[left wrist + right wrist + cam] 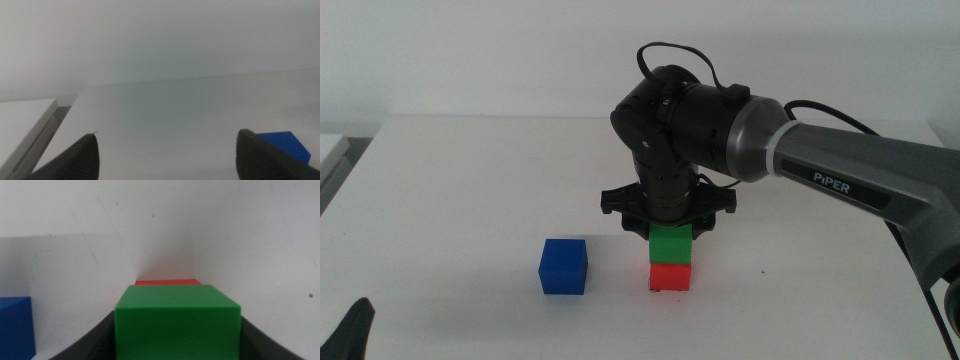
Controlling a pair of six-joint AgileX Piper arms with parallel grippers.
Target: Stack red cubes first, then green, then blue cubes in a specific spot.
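Observation:
The green cube rests on the red cube near the middle of the white table. My right gripper points down over the stack, shut on the green cube, with a dark jaw against each side. The red cube's top shows just past the green one. The blue cube stands alone on the table to the left of the stack; it also shows in the right wrist view and the left wrist view. My left gripper waits open at the bottom left. The marked spot is hidden.
A white raised ledge runs beside the table's left side and also shows in the left wrist view. The right arm's grey link reaches in from the right above the table.

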